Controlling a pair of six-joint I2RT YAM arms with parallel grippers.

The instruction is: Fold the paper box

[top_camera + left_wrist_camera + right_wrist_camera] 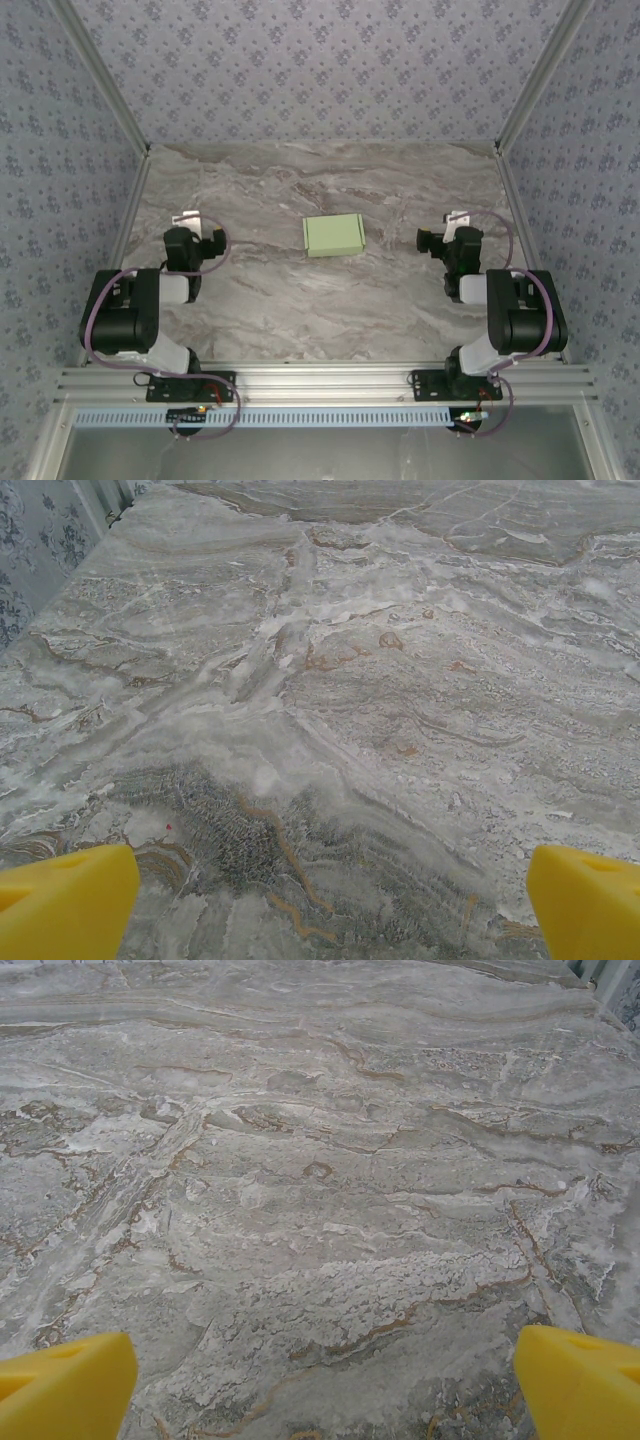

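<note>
At the near edge of the table (300, 320), the left arm (130, 315) and right arm (520, 310) sit folded over their bases. We judge this to be a resting pose that leaves the middle free.

A little farther out, the left fingers (60, 905) are spread wide apart with nothing between them, just above bare marble. The right fingers (580, 1385) are equally wide and equally empty. From above, each pair sits out to its own side, pointing away from us, well apart from the box.

Between them and about level with them, the box (334, 235) lies flat near the centre of the table, touching neither arm. It looks like a closed rectangle more than a spread sheet, so we take the folding to be largely done, though we cannot see whether any flap is loose. Its long axis runs left to right, turned a touch so the right end lies slightly farther away. A faint crease follows its near long edge.

Beyond it, the table runs back to the patterned wall (320, 70).
</note>
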